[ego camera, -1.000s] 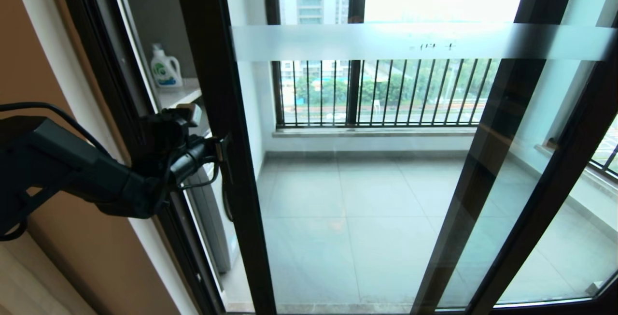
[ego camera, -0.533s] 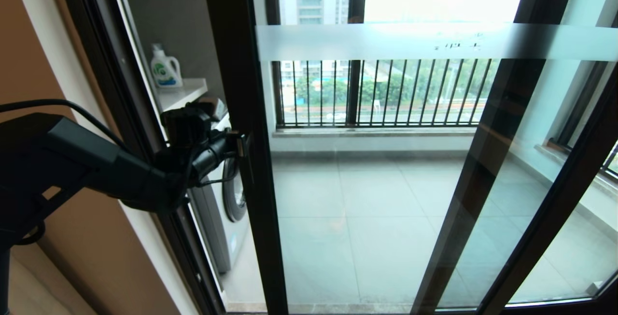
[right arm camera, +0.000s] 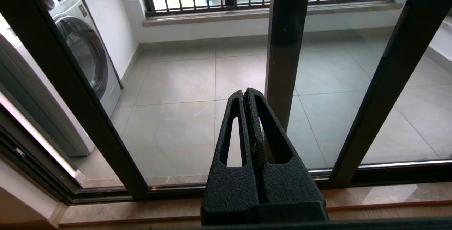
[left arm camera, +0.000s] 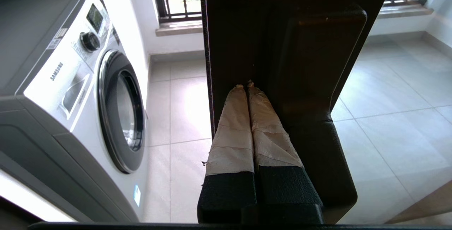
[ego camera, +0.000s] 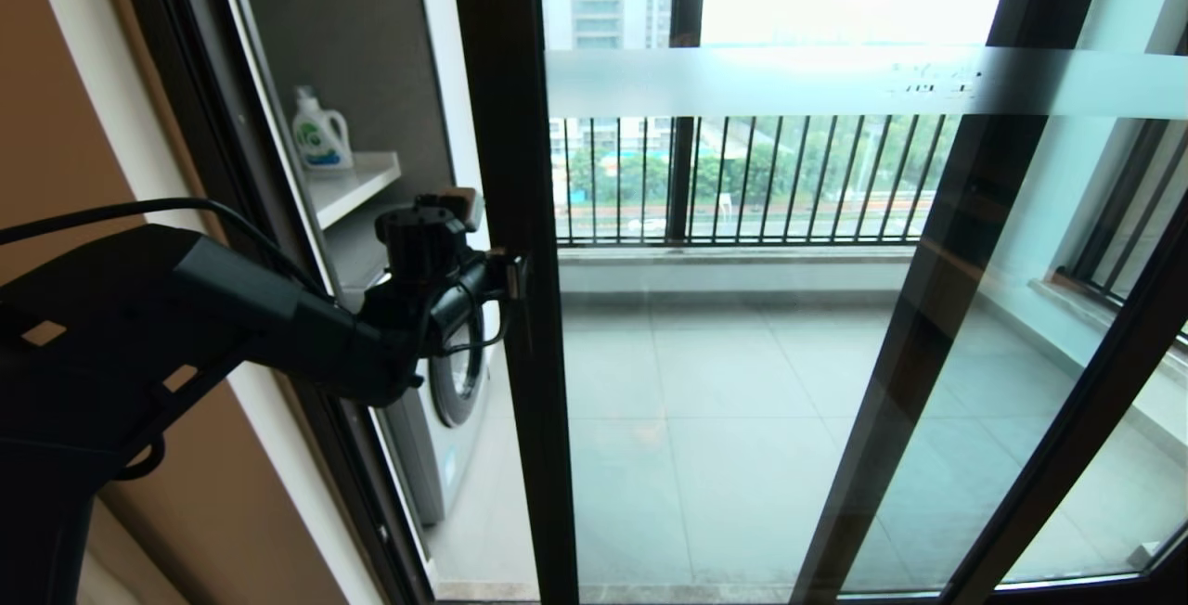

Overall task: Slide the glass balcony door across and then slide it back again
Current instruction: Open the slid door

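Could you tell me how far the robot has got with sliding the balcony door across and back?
Done: the glass balcony door is part-open, a gap showing the washing machine. In hand: the left claw, shut, presses its tips against the door's stile beside the handle. Left: the rest of the slide across and the whole return. The right claw is shut, clear of the glass.

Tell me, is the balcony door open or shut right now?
Partly open. A gap beside the glass balcony door shows the washing machine directly, with the left gripper shut and pressed against its handle stile.
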### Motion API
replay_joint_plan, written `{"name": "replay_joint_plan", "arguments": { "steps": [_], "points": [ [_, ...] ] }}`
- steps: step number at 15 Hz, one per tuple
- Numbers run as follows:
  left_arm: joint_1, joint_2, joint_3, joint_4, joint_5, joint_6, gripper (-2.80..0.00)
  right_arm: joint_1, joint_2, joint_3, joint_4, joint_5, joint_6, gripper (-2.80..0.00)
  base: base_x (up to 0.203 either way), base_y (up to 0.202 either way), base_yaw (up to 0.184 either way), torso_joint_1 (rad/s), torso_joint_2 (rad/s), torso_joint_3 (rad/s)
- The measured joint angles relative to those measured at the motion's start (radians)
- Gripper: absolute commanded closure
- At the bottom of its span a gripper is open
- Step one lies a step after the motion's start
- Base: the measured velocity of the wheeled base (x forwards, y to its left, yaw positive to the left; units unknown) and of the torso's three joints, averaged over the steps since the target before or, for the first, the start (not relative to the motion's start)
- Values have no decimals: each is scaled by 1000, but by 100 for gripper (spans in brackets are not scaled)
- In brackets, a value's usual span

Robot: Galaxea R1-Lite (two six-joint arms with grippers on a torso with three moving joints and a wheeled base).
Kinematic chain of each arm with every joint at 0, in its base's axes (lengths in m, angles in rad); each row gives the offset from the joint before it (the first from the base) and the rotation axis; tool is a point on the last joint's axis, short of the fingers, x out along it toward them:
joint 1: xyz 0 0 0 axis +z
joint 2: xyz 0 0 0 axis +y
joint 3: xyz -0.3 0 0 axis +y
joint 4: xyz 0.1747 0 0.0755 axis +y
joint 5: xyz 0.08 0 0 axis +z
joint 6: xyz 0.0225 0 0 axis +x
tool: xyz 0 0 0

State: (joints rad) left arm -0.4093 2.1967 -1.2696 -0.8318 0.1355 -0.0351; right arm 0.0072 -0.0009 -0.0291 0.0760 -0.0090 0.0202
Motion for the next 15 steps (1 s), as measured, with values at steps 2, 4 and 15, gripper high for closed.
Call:
{"name": "replay_joint_plan", "arguments": {
  "steps": [2,4,15],
  "points": [
    [-36,16,-37,22,12,0,0,0,0,0,0,0,0,0,0,0,0,0,0,0],
    [-75,34,-81,42,37,0,0,0,0,0,0,0,0,0,0,0,0,0,0,0],
    [-184,77,-174,105,69,-4,0,0,0,0,0,0,0,0,0,0,0,0,0,0]
  ]
}}
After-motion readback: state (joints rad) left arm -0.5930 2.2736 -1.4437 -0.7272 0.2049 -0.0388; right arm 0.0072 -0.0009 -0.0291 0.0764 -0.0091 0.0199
